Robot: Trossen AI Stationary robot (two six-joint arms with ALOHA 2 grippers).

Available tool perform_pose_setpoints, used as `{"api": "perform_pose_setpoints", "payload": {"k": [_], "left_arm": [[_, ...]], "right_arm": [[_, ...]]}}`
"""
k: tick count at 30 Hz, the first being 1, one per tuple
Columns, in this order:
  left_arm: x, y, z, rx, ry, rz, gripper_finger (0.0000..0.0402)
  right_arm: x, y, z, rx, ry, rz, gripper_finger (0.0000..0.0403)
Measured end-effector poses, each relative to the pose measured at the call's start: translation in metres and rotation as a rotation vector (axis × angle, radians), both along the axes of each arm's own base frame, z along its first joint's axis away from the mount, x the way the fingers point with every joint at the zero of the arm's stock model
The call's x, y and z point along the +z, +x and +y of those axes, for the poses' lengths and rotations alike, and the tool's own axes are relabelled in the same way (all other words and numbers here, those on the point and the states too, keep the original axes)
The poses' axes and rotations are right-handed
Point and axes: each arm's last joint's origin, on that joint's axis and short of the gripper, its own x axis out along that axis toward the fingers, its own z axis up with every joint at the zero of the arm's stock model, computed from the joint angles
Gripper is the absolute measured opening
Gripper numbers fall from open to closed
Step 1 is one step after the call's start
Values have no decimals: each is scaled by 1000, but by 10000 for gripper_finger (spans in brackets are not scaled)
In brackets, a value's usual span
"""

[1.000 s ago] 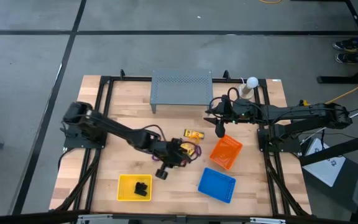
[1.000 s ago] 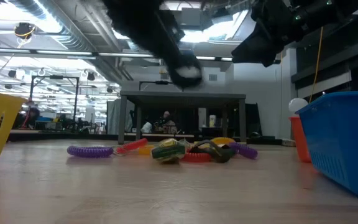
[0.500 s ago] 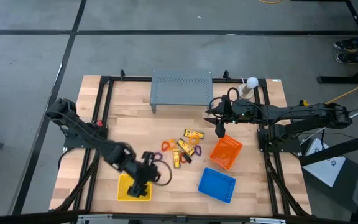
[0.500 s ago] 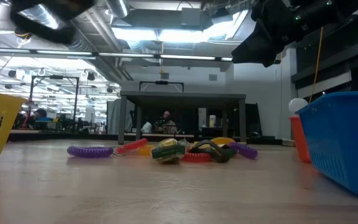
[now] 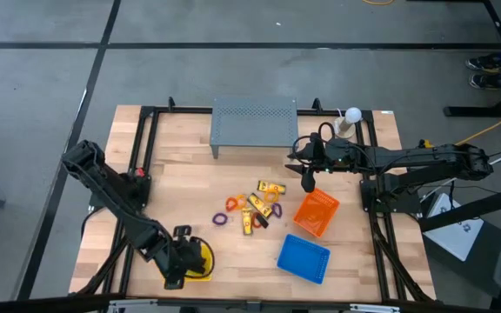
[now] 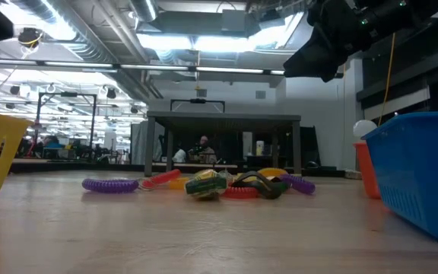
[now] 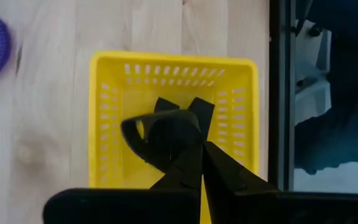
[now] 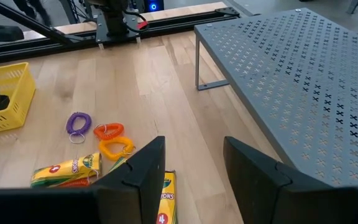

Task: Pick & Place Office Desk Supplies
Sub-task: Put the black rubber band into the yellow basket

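The supplies lie in a loose pile mid-table [image 5: 255, 207]: yellow packets [image 8: 73, 167], a purple loop [image 8: 78, 122], orange loops [image 8: 110, 140], all flat on the wood. My left gripper [image 5: 181, 259] is at the near left, over the yellow basket [image 7: 110, 81], shut on a black strap [image 7: 160, 134]. More black straps [image 7: 201, 107] lie in the basket beneath it. My right gripper [image 8: 191, 163] is open and holds nothing, hovering by the far side of the orange basket [image 5: 316, 211]. My left gripper pinches the black strap between its two fingers, coming from above and pointing down. The strap's flat loop [image 7: 132, 132] sticks out sideways. The strap hangs over the basket's inside; whether it touches the basket's floor I cannot tell.
A grey perforated shelf [image 5: 253, 122] stands at the far edge. The blue basket [image 5: 303, 257] sits near right, the orange one beside it. A white ball [image 5: 352, 114] is at the far right corner. A black frame rail [image 7: 281, 93] runs next to the yellow basket.
My left gripper has swung from the pile in the table's middle toward the near left edge, carrying the black strap, and now stands over the yellow basket. The right arm has kept still.
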Motion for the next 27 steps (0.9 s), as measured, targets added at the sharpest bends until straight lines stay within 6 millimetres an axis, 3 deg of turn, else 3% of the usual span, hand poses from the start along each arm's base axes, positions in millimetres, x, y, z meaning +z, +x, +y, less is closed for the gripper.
{"api": "perform_pose_setpoints", "payload": {"k": [21,27], "left_arm": [[-5,-23,-8,205,-16,124,4],[-5,-23,-7,232,1,106,34]], "right_arm": [[0,0,0,2,-3,1,165],[0,0,0,4,-2,1,165]]}}
